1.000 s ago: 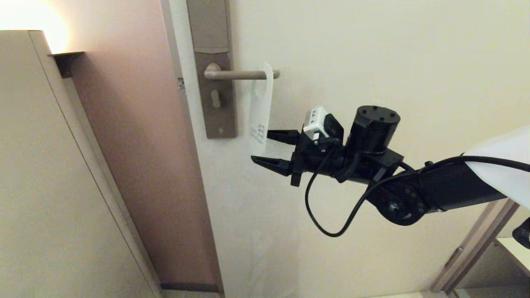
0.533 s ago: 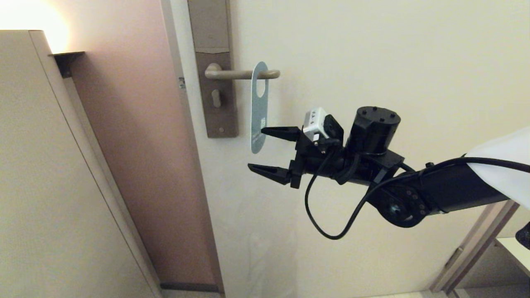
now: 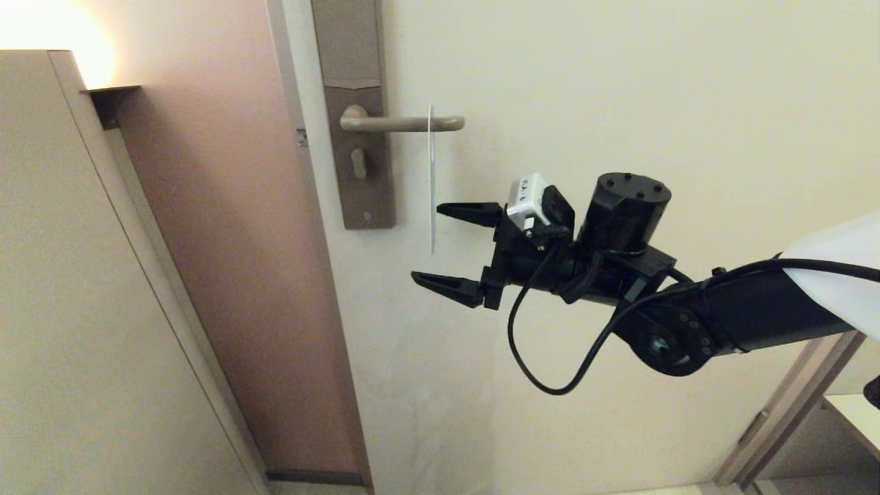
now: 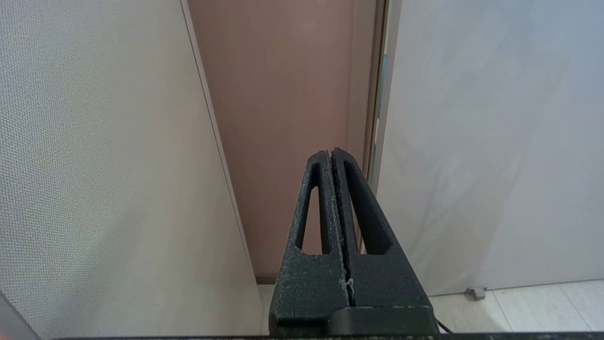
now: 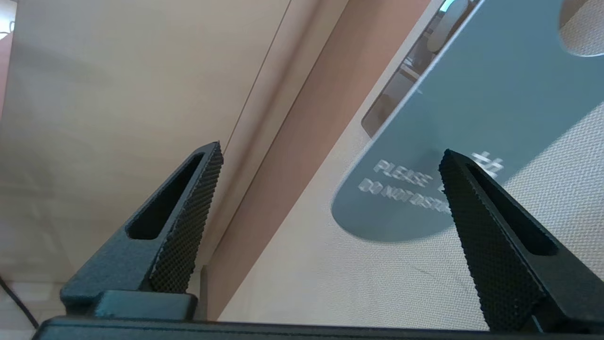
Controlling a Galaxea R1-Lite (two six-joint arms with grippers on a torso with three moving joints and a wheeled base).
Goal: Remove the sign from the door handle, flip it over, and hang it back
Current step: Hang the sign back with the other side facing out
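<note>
The sign (image 3: 431, 172) hangs from the door handle (image 3: 402, 124) and shows edge-on in the head view as a thin pale line. In the right wrist view its blue face (image 5: 472, 94) reads "PLEASE DO NOT DISTURB", partly behind one finger (image 5: 490, 226). My right gripper (image 3: 427, 243) is open beside the sign's lower end, its upper fingertip just right of the card, and holds nothing. Between its fingers in the right wrist view (image 5: 331, 148) the sign's lower end shows in front of the door. My left gripper (image 4: 330, 152) is shut and empty, parked low and facing the gap between wall and door.
A tall brown backplate (image 3: 357, 165) carries the handle on the cream door (image 3: 619, 103). A beige panel (image 3: 103, 309) and a pinkish wall strip (image 3: 227, 240) stand to the left. A door stop (image 4: 474, 293) sits on the floor.
The right gripper's jaws opened wide and released the sign's lower end. The freed sign twisted on the handle, from white face to blue face to edge-on. The arm barely moved.
</note>
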